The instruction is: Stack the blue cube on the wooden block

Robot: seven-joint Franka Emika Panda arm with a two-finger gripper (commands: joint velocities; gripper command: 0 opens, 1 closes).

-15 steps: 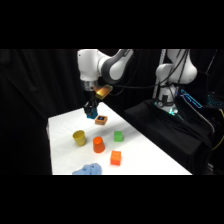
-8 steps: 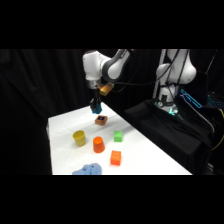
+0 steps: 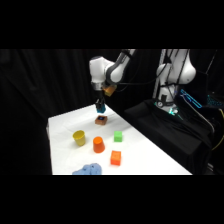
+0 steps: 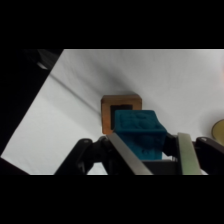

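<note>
Now the gripper (image 4: 146, 152) hangs clenched on the small teal-blue cube (image 4: 139, 133). Just beneath the jaws sits the low tan wooden block (image 4: 112, 109), cube not touching it.

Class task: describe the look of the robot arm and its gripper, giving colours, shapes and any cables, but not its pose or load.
The arm is white with rounded, bulbous joint housings and dark bands at the joints. The gripper has a black linkage and two flat, pale strip-like fingers. Dark cables run near the base at upper right.
</note>
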